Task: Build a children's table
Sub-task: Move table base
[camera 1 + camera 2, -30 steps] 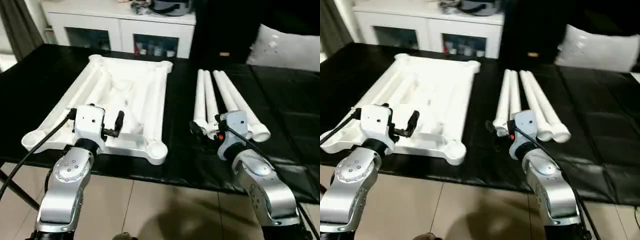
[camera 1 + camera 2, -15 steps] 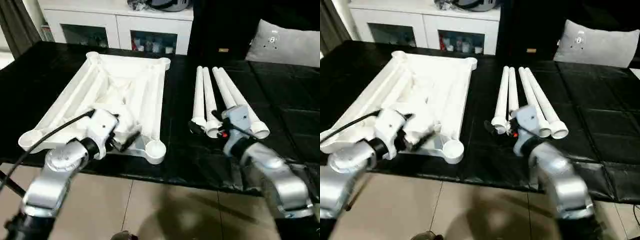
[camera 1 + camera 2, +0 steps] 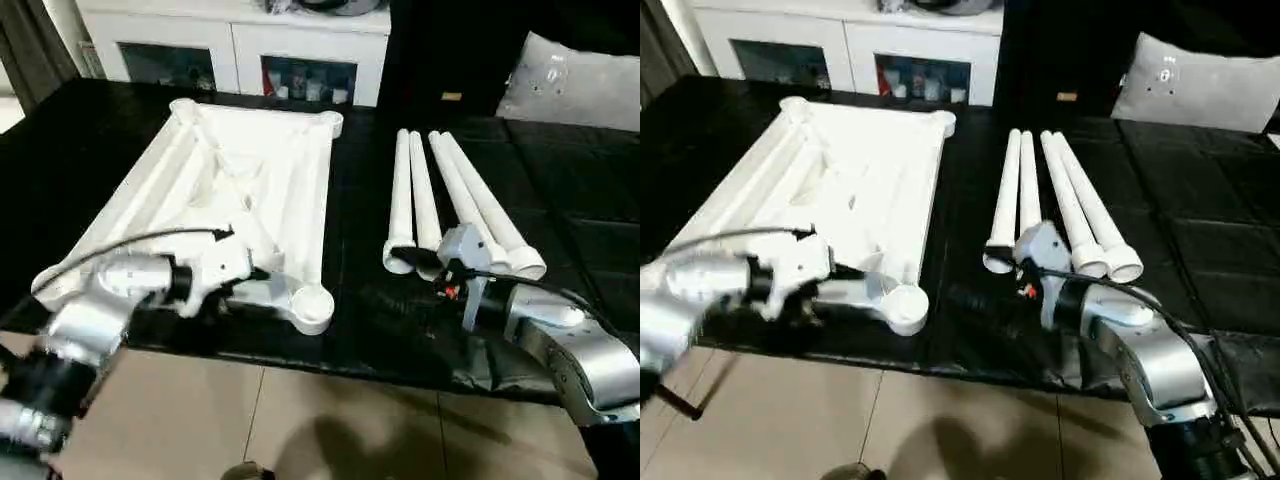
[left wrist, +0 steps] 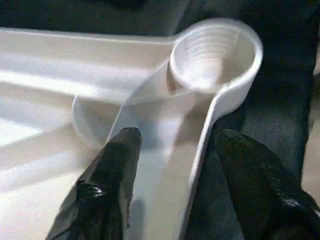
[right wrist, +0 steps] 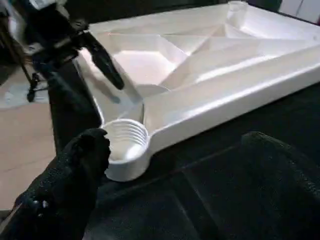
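Observation:
The children's table top (image 3: 245,185) lies upside down on the black cloth, ribbed underside up. Its near right corner socket (image 3: 312,301) faces me. Four white legs (image 3: 445,200) lie side by side to its right. My left gripper (image 4: 180,135) is open and low at the near rim beside that socket (image 4: 215,52). One finger (image 4: 112,175) is inside the rim and the other (image 4: 255,185) outside. My right gripper (image 5: 177,142) stands wide open over the cloth between the legs and the socket (image 5: 125,145), pointing at the socket with nothing in it.
A white cabinet with glass doors (image 3: 240,55) stands behind the black-covered surface (image 3: 90,140). A grey pillow (image 3: 580,85) lies at the back right. The front edge drops to a tiled floor (image 3: 330,420). A black cable (image 3: 120,250) arcs over my left forearm.
My left arm has dropped and reached to the top's near rim, its fingers narrowing around it. My right arm has turned left toward the corner socket. The head view shifted slightly.

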Motion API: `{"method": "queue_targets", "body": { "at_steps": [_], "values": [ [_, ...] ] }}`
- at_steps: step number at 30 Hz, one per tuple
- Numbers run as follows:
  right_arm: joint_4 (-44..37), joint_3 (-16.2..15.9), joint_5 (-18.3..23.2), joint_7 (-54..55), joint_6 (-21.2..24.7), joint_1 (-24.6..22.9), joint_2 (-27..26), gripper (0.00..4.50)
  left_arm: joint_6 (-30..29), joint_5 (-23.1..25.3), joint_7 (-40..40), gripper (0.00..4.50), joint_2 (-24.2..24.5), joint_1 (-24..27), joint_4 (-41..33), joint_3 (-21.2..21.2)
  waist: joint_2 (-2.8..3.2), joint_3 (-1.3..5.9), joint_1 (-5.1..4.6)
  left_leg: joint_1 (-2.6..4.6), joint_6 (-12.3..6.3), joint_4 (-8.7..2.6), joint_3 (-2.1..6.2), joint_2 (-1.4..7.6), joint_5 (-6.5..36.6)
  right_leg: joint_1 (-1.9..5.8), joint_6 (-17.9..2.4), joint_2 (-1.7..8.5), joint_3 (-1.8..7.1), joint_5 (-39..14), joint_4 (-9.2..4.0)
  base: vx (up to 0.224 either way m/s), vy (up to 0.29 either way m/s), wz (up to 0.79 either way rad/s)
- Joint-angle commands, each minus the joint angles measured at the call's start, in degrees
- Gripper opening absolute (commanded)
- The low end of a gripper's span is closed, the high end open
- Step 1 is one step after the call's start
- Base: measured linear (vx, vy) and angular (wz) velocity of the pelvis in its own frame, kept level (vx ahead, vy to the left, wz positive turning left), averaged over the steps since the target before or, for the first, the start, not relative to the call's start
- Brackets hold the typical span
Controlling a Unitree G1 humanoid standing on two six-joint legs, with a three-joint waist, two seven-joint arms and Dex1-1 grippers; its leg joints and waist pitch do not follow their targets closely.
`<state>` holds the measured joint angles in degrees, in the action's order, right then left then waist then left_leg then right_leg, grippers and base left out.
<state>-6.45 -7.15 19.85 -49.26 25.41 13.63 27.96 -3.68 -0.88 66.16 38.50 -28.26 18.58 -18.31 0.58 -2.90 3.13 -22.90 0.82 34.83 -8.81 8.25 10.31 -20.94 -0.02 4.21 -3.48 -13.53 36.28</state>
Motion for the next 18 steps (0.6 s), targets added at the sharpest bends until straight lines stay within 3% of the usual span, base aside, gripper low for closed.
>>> {"method": "queue_targets", "body": {
  "at_steps": [1,4,11,18],
  "values": [
    [-1.4,-1.6,-0.08,-1.92,1.75,0.59,1.67,4.5,1.91,2.19,1.56,2.48,0.69,-1.76,3.19,-1.76,0.85,3.51,0.17,2.09,0.0,-5.04,1.62,5.05,13.34,1.74,-15.14,5.02,3.01,0.46,-3.59,0.0,0.0,0.0],
    [-1.77,-3.94,-1.62,-4.31,1.12,0.33,3.83,4.5,2.73,2.57,3.17,2.28,0.51,-3.24,5.59,-2.57,0.69,3.52,0.42,2.08,0.54,-4.97,1.41,5.05,13.57,1.73,-15.25,5.16,3.07,0.93,-3.63,0.0,0.0,0.0],
    [-2.34,-4.58,0.85,-8.29,2.44,0.98,4.32,4.5,6.8,3.86,4.58,1.77,-2.85,-7.36,13.94,-3.63,0.62,3.74,1.02,1.99,-0.73,-4.71,1.3,5.2,11.55,1.92,-16.65,5.42,2.96,4.23,-3.37,0.0,0.0,0.0],
    [-2.37,-5.19,0.81,-8.81,2.23,0.95,4.21,4.5,8.28,3.59,6.13,1.18,-4.6,-9.01,17.82,-3.42,0.58,3.76,1.37,2.09,-0.83,-4.64,1.04,5.4,11.49,1.8,-16.97,5.62,2.99,3.66,-3.39,0.0,0.0,0.0]
  ]
}}
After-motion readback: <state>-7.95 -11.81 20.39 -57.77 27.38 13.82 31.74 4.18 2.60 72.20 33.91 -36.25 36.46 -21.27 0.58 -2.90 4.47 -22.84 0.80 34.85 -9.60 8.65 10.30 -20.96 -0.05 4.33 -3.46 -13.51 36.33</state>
